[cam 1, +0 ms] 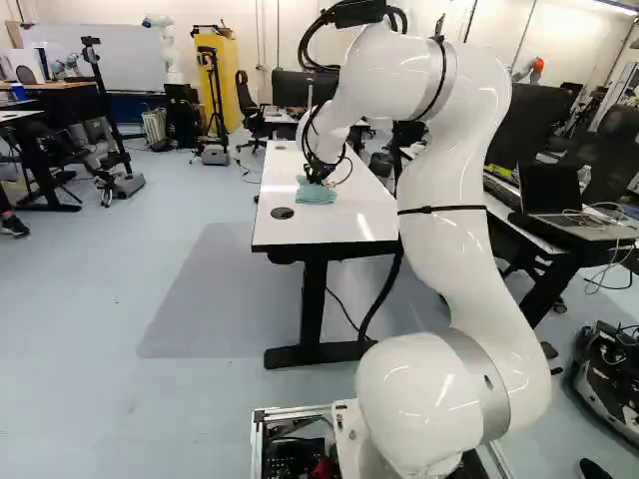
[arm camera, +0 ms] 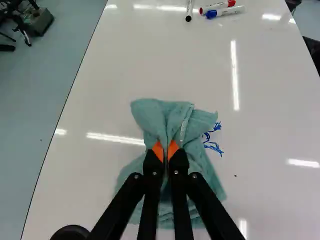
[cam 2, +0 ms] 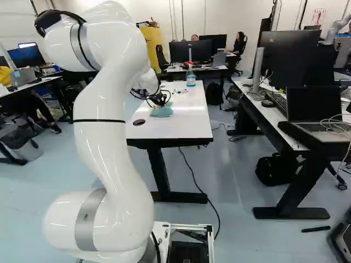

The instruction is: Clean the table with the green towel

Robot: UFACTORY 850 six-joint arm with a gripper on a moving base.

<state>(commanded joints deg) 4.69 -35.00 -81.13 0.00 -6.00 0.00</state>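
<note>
A black disc (cam 1: 283, 213) sits in the white counter (cam 1: 334, 228). Beyond it, the jaws pinch a fold of the green towel (arm camera: 150, 112), laid on the counter. Blue ink marks (arm camera: 215, 147) adjoin the towel. Markers (arm camera: 227, 11) lie farther ahead.

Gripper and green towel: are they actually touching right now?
Touching. The wrist view shows it: the orange pads at the tips of the gripper press a gathered fold of the towel between them.
</note>
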